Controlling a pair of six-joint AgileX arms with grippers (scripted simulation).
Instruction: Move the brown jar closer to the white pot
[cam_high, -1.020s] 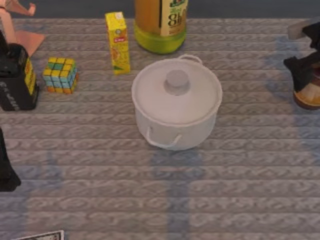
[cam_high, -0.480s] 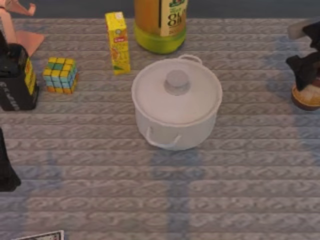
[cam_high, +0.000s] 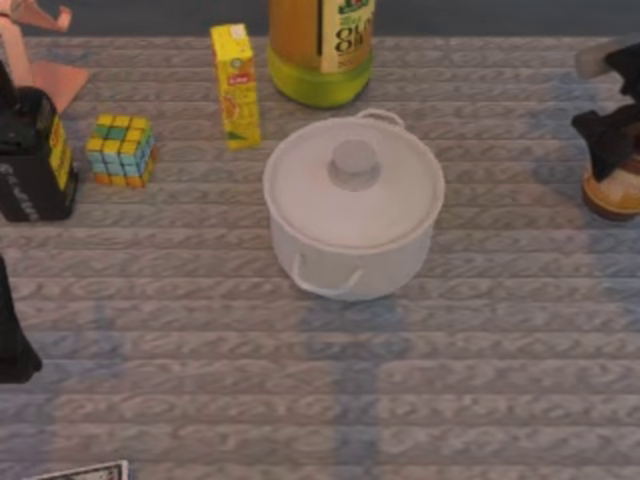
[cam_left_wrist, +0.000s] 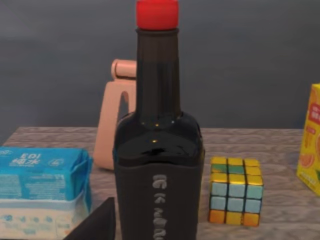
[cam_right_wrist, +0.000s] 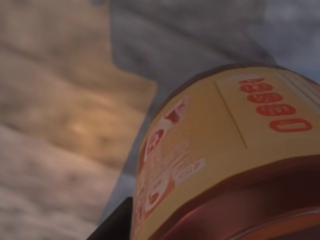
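Note:
The brown jar (cam_high: 612, 195), squat with an orange-yellow label, stands at the table's right edge, well to the right of the white pot (cam_high: 352, 205). The pot sits mid-table with its lid on and knob up. My right gripper (cam_high: 605, 140) is down over the jar and hides its top. In the right wrist view the jar (cam_right_wrist: 225, 160) fills the lower right of the picture, and one dark finger (cam_right_wrist: 117, 222) lies against its label; the other finger is hidden. My left gripper (cam_high: 12, 345) is parked at the left edge, open and holding nothing.
A big yellow-green bottle (cam_high: 322, 50) and a yellow juice carton (cam_high: 236, 85) stand behind the pot. At the left are a colour cube (cam_high: 121, 150), a dark sauce bottle (cam_high: 35, 155), a pink object (cam_high: 40, 50) and a blue pack (cam_left_wrist: 42, 185).
My right gripper dropped a little lower over the brown jar one second ago and has since held still. The jar, the pot and the left arm have not moved.

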